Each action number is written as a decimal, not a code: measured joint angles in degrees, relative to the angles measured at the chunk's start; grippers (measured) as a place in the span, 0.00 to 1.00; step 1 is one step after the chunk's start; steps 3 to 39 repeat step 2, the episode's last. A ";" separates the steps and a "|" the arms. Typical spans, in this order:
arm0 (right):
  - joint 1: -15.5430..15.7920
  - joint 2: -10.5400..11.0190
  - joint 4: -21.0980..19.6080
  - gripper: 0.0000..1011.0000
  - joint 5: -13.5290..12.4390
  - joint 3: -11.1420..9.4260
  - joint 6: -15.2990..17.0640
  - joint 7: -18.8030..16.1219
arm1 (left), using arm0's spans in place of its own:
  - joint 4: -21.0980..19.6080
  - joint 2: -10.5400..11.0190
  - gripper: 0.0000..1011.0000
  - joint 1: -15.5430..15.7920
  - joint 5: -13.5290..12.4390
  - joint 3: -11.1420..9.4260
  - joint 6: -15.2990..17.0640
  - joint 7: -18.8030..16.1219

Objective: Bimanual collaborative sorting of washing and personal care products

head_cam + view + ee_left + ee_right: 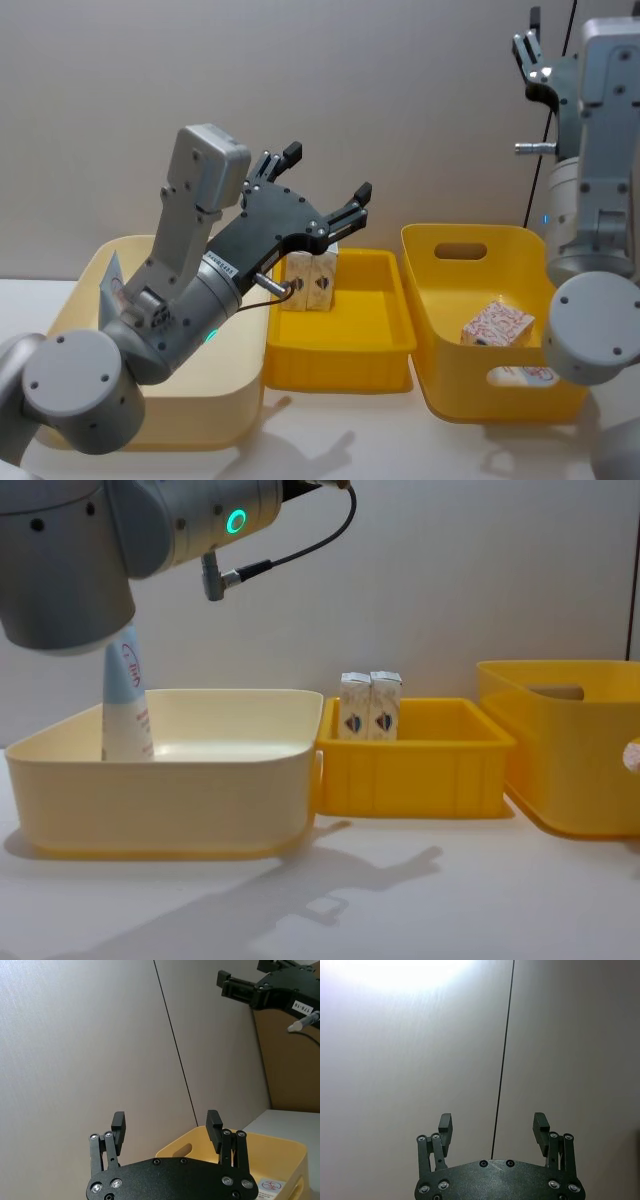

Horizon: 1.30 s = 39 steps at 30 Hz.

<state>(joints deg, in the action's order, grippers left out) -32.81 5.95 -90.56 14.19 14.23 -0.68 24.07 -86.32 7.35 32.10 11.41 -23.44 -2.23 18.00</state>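
A pale-blue-and-white tube (125, 695) with red lettering stands upright in the cream bin (170, 780), at its left end; the head view catches its top (112, 283) behind my left arm. Two small white cartons (308, 282) (370, 706) stand side by side at the back left of the shallow yellow tray (350, 350). Another carton (497, 325) lies in the deep yellow bin (470, 385). My left gripper (326, 172) (166, 1121) hangs open and empty in the air above the cartons. My right gripper (528, 45) (492, 1125) is raised high at the far right, open and empty, facing the wall.
The three containers stand in a row on the white table: cream bin (210, 400) left, yellow tray (410, 765) middle, deep yellow bin (570, 770) right. A grey wall closes the back. Bare table (400, 890) runs along the front of the containers.
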 joint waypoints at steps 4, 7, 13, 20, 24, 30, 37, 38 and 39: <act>0.08 -0.04 -0.29 0.99 0.22 -0.02 -0.09 0.24 | 0.00 0.00 0.99 0.00 0.00 0.00 0.00 0.00; 0.08 -0.04 -0.29 0.99 0.22 -0.02 -0.09 0.24 | 0.00 0.00 0.99 0.00 0.00 0.00 0.00 0.00; 0.08 -0.04 -0.29 0.99 0.22 -0.02 -0.09 0.24 | 0.00 0.00 0.99 0.00 0.00 0.00 0.00 0.00; 0.08 -0.04 -0.29 0.99 0.22 -0.02 -0.09 0.24 | 0.00 0.00 0.99 0.00 0.00 0.00 0.00 0.00; 0.08 -0.04 -0.29 0.99 0.22 -0.02 -0.09 0.24 | 0.00 0.00 0.99 0.00 0.00 0.00 0.00 0.00; 0.08 -0.04 -0.29 0.99 0.22 -0.02 -0.09 0.24 | 0.00 0.00 0.99 0.00 0.00 0.00 0.00 0.00; 0.08 -0.04 -0.29 0.99 0.22 -0.02 -0.09 0.24 | 0.00 0.00 0.99 0.00 0.00 0.00 0.00 0.00; 0.08 -0.04 -0.29 0.99 0.22 -0.02 -0.09 0.24 | 0.00 0.00 0.99 0.00 0.00 0.00 0.00 0.00; 0.08 -0.04 -0.29 0.99 0.22 -0.02 -0.09 0.24 | 0.00 0.00 0.99 0.00 0.00 0.00 0.00 0.00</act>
